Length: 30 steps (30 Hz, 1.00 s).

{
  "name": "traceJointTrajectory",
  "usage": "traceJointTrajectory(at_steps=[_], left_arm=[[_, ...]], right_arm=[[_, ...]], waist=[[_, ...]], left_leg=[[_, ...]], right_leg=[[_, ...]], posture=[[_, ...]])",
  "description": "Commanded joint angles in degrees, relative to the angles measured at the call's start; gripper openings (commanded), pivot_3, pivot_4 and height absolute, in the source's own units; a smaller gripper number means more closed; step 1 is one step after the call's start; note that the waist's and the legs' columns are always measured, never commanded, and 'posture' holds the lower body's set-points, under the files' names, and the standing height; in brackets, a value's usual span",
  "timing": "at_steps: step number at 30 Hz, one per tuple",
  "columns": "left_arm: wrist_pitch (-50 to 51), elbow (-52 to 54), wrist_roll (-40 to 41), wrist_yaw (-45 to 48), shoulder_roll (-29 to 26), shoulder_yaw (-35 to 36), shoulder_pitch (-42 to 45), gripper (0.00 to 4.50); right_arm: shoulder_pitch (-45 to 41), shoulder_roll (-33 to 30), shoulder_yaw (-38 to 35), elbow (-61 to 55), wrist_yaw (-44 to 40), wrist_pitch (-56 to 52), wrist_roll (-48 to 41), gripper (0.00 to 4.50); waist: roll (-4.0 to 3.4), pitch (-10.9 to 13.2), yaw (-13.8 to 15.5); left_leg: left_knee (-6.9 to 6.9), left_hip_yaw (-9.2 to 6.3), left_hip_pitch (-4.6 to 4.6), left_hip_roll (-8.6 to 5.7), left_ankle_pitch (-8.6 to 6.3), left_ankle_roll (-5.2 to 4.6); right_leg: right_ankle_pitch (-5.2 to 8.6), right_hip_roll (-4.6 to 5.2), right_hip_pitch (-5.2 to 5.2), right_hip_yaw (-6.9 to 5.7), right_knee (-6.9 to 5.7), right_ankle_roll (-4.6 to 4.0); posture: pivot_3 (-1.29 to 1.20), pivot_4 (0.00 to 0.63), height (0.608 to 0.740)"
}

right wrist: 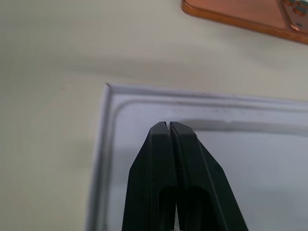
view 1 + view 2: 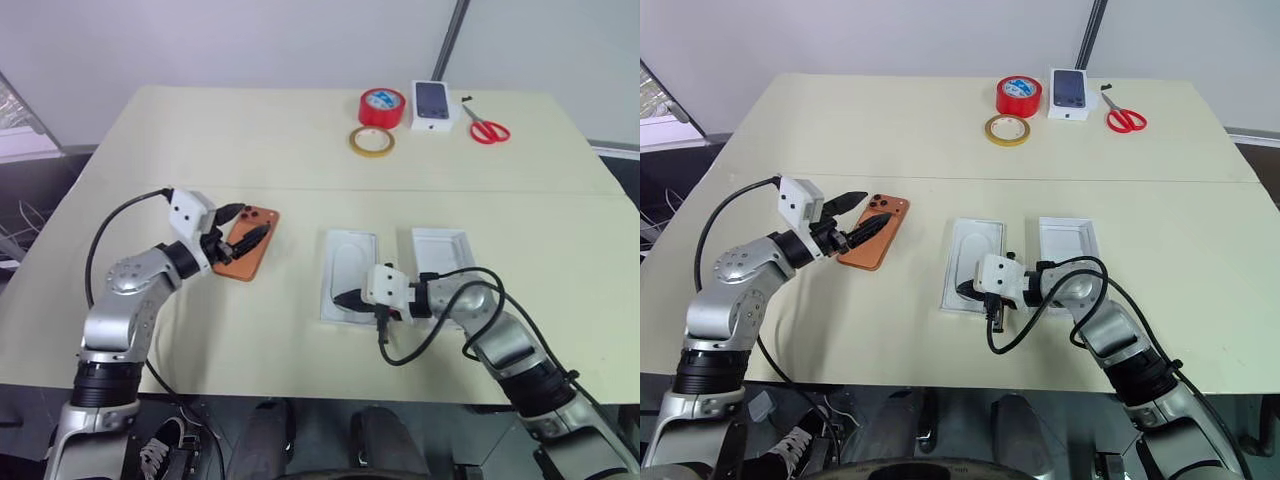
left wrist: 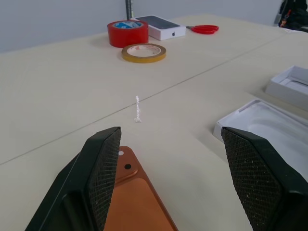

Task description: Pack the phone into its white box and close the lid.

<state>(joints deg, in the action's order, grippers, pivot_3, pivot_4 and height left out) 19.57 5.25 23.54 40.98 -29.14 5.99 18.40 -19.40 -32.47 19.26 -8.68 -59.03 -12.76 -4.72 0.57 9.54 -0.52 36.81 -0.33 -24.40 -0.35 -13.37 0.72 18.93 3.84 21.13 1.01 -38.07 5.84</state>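
The orange phone lies back up on the table at the left, its lenses at the far end. My left gripper hovers level over it, open, with one finger above the phone; I cannot tell whether it touches. The shallow white box lies in the middle, empty, with a rounded recess. My right gripper is shut on nothing, its tip over the box's near end. The lid lies just right of the box, plain white inside facing up.
At the table's far edge stand a red tape roll, a yellow tape ring, a small white box printed with a dark phone and red scissors. A black cable loops from my right wrist.
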Motion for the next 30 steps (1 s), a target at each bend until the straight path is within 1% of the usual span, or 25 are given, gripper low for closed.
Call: traceJointTrajectory(at_steps=[1,3,8,15,19,23,30], left_arm=[[-1.47,0.48,-0.44,0.1,-0.17,0.56,0.3,3.49],[-1.51,0.49,-0.46,0.09,-0.11,0.65,0.25,3.49],[-0.95,-0.13,-0.3,0.46,-0.65,1.02,0.08,3.49],[-1.02,-0.25,-0.39,0.06,-0.11,0.64,0.39,3.49],[-0.95,0.05,-0.64,-0.06,0.05,0.19,-0.01,3.49],[-0.85,0.0,-0.62,-0.18,-0.01,0.35,0.03,3.49],[0.75,0.0,-0.48,-1.12,-0.32,0.66,-0.16,3.49]], right_arm=[[-0.96,-0.07,-0.98,-0.71,0.68,0.66,0.17,0.11],[-1.88,0.39,-1.83,0.9,2.1,0.6,0.56,0.11],[-4.87,1.6,-3.08,6.25,7.6,5.72,3.73,0.11],[-8.79,5.21,-1.8,14.15,14.72,10.81,9.87,0.11],[-9.08,4.05,1.25,17.47,13.9,12.45,14.26,0.11],[-7.35,2.43,2.62,15.81,8.6,10.21,13.44,0.11],[-7.59,4.09,1.04,15.6,10.81,11.27,13.33,0.11]], waist=[[0.0,0.0,-0.07],[0.0,0.0,-0.14],[0.0,0.0,-0.19],[0.0,0.0,-0.24],[0.0,0.0,-0.19],[0.0,-0.01,-0.26],[0.0,-0.01,-0.26]], left_leg=[[0.0,0.0,0.0,0.0,0.0,0.0],[0.0,0.0,0.0,0.0,0.0,0.0],[0.0,0.0,0.0,0.0,0.0,0.0],[-0.01,0.01,0.0,-0.01,0.0,0.01],[0.0,0.01,-0.01,-0.02,0.01,0.01],[0.0,0.01,0.02,0.0,0.01,0.0],[0.0,0.01,0.04,0.0,0.01,0.0]], right_leg=[[0.0,0.0,0.0,0.0,0.0,0.0],[0.0,0.0,0.01,0.0,0.0,0.0],[0.0,0.0,0.03,0.0,0.0,0.0],[-0.01,-0.03,0.04,0.0,-0.02,0.01],[-0.01,-0.03,0.04,-0.01,-0.02,0.01],[-0.01,-0.06,0.0,-0.01,-0.03,0.01],[-0.01,-0.06,-0.03,-0.01,-0.03,0.02]], posture=[[0.0,0.15,0.74],[0.0,0.15,0.74],[0.0,0.15,0.74],[0.0,0.15,0.74],[0.0,0.15,0.74],[0.0,0.15,0.74],[0.0,0.15,0.74]])
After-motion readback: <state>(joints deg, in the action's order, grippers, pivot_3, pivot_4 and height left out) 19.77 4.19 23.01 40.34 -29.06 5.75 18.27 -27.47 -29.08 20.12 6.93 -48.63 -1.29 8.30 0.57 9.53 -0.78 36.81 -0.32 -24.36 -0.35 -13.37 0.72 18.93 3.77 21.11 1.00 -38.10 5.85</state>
